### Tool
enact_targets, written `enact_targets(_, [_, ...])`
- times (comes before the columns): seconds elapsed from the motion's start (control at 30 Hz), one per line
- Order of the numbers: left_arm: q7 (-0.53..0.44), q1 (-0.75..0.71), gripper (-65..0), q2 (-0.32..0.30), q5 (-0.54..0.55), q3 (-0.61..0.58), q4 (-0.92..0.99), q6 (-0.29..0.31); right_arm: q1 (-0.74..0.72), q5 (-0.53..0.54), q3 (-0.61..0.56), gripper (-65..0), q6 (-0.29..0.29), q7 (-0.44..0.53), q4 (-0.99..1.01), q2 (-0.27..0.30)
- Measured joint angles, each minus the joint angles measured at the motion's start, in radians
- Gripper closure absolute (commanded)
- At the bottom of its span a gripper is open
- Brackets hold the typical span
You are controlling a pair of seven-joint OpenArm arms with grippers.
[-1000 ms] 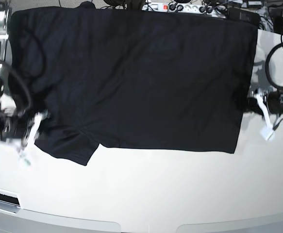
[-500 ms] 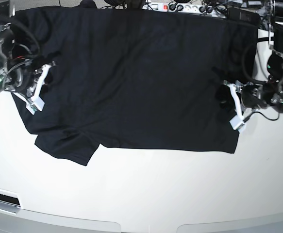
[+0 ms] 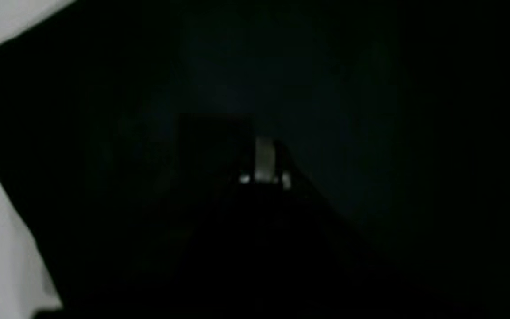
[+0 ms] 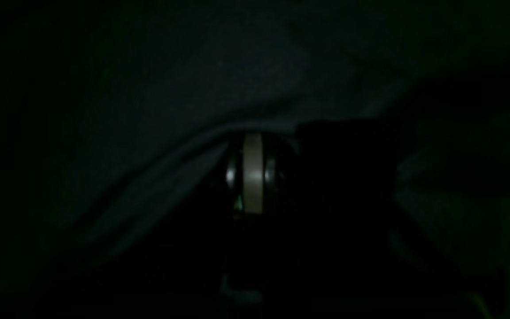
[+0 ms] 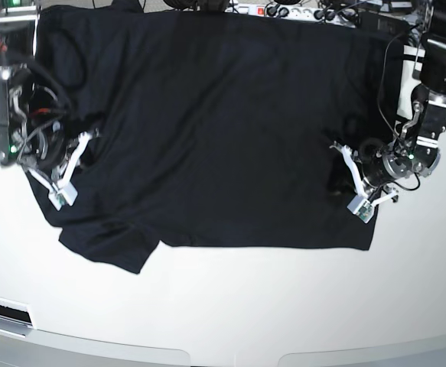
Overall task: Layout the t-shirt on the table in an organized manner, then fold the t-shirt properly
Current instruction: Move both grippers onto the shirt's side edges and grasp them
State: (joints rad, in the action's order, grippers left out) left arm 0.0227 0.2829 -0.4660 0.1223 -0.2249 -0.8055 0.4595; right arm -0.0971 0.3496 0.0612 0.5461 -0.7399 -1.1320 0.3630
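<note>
Two white grippers, left [image 5: 356, 188] at frame right, right [image 5: 63, 173] at frame left, both pinched together on plain black soft-fabric t-shirt [image 5: 215, 130], spread across glossy white bench [image 5: 230, 306].

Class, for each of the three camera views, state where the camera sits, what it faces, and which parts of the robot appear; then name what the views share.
Base: overhead, looking down on the table with the t-shirt spread out; both arms show, the left gripper at the view's right, the right gripper at its left.
Left wrist: on the left arm, close over dark cloth; gripper tip and a strip of white table show.
Right wrist: on the right arm, facing creased black fabric; gripper tip shows.
Shared: all see the t-shirt.
</note>
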Motion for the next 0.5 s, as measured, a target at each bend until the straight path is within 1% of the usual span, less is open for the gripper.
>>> enact_targets(0.03, [-0.029, 0.020, 0.0, 0.005, 0.001, -0.006, 0.040, -0.006, -0.026, -0.003, -0.001, 0.0, -0.001, 0.008, 0.030, 0.000])
enact_targets(0.1, [-0.053, 0.074, 0.0, 0.018, -0.002, -0.006, 0.122, -0.008, -0.065, -0.012, -0.001, 0.0, -0.010, 0.026, 0.076, -0.001])
enact_targets(0.13, [-0.053, 0.105, 0.0, 0.024, -0.013, -0.007, 0.158, -0.010, -0.080, -0.030, -0.002, 0.0, -0.014, 0.035, 0.086, -0.002])
enact_targets(0.2, [-0.044, 0.165, 0.0, 0.037, -0.029, -0.011, 0.216, -0.022, -0.103, -0.082, -0.003, 0.0, -0.042, 0.042, 0.089, -0.005])
enact_targets(0.27, [-0.007, 0.220, 0.0, 0.047, -0.045, -0.011, 0.253, -0.032, -0.133, -0.118, -0.003, 0.0, -0.096, 0.042, 0.092, -0.005])
enact_targets(0.33, [0.034, 0.264, 0.0, 0.051, -0.055, -0.014, 0.266, -0.020, -0.171, -0.140, -0.002, 0.0, -0.141, 0.046, 0.092, -0.003])
enact_targets(0.37, [0.051, 0.285, 0.0, 0.050, -0.068, -0.016, 0.270, 0.003, -0.192, -0.137, -0.002, 0.0, -0.140, 0.045, 0.092, 0.000])
enact_targets(0.43, [0.123, 0.333, 0.0, 0.046, -0.061, -0.016, 0.274, 0.067, -0.229, -0.123, -0.002, 0.0, -0.132, 0.025, 0.092, 0.004])
enact_targets(0.47, [0.179, 0.361, 0.0, 0.043, -0.021, -0.016, 0.273, 0.093, -0.245, -0.098, -0.002, 0.0, -0.099, -0.016, 0.092, 0.007])
enact_targets(0.5, [0.243, 0.385, 0.0, 0.042, 0.034, -0.016, 0.269, 0.111, -0.254, -0.054, -0.002, 0.0, -0.051, -0.057, 0.090, 0.015])
